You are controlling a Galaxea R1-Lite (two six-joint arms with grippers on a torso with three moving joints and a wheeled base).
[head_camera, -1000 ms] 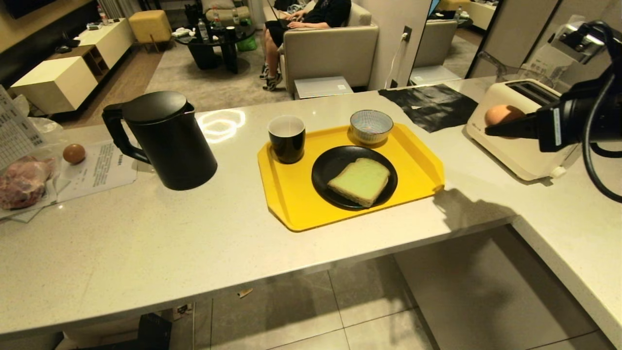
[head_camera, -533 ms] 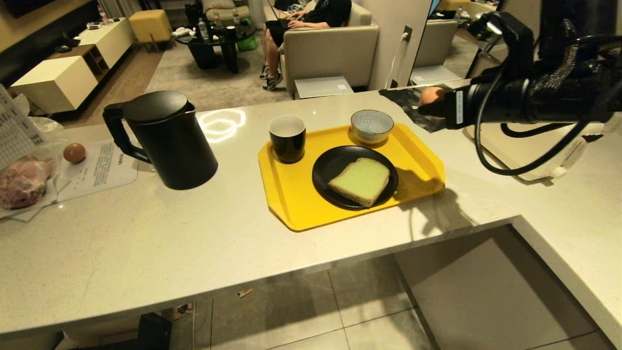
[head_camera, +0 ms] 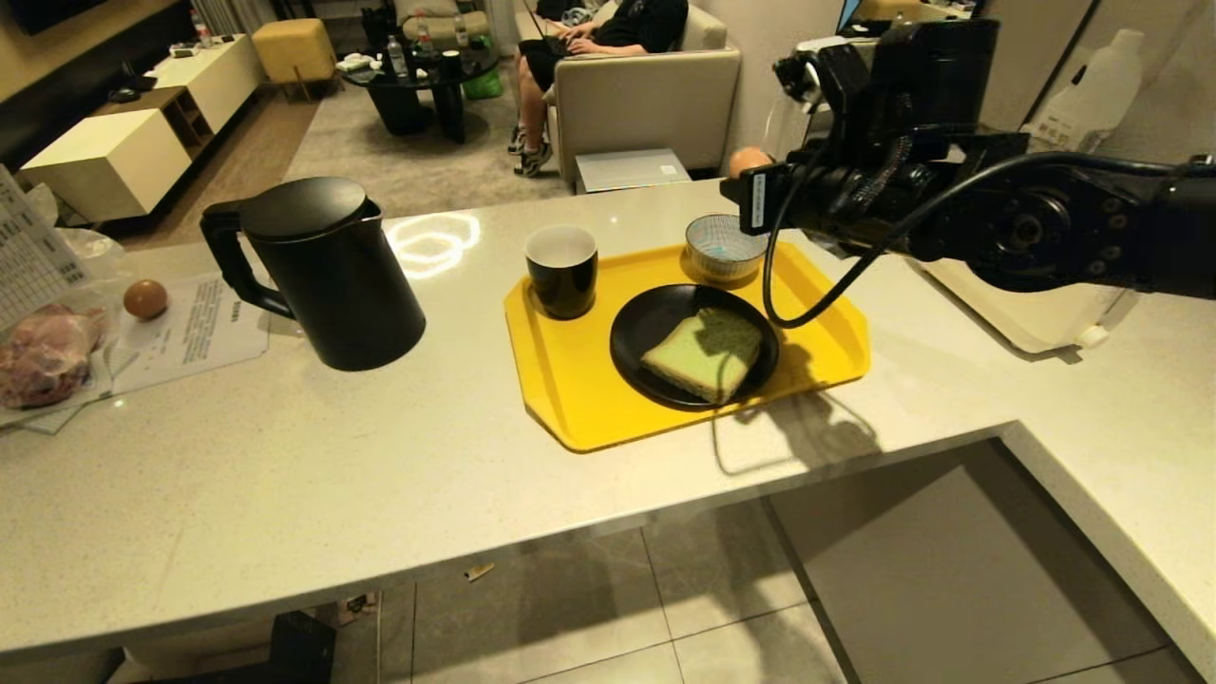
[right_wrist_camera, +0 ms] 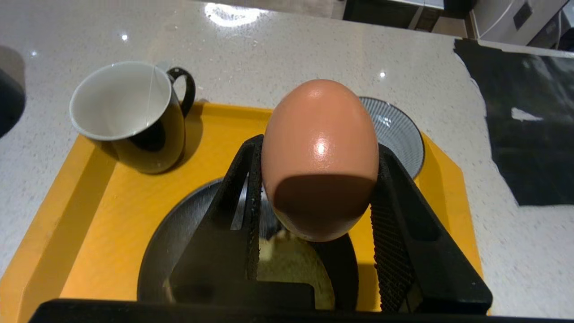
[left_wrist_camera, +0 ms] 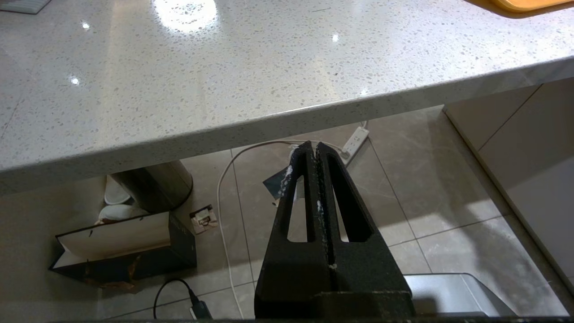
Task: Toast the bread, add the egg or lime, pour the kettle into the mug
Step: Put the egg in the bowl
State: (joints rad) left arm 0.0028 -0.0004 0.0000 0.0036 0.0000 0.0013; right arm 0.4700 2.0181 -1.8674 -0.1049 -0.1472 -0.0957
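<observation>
The right gripper [right_wrist_camera: 316, 179] is clenched on the egg [right_wrist_camera: 319, 157], one black finger pressed against each side of the shell. In the head view it hangs above the far right part of the yellow tray [head_camera: 579, 380], over the blue-and-white striped bowl [head_camera: 726, 245], with only a sliver of the egg showing past the arm. Seen from the right wrist, the bowl lies just behind the egg and the black plate [right_wrist_camera: 179, 233] lies under the fingers.

The plate sits in the tray's right half, toward the near edge, and the bread [head_camera: 703, 353], pale green with a tan crust, lies flat on it, partly in the arm's shadow. The mug [head_camera: 560, 270], black with a white inside, stands upright at the tray's far left corner; the bowl stands at its far right corner.

The tray rests on the speckled countertop [head_camera: 285, 475], near its front edge. The kettle [head_camera: 318, 271] stands upright to the left of the tray, apart from it, lid on and handle pointing left. A second egg [head_camera: 144, 299] lies on a sheet of paper [head_camera: 199, 332] near the counter's left edge. The white toaster [head_camera: 1035, 313] stands on the counter's right wing, largely hidden by the right arm.

The left gripper [left_wrist_camera: 316, 148] is clenched on nothing, fingers pressed together, low in front of the counter's edge above the tiled floor.
</observation>
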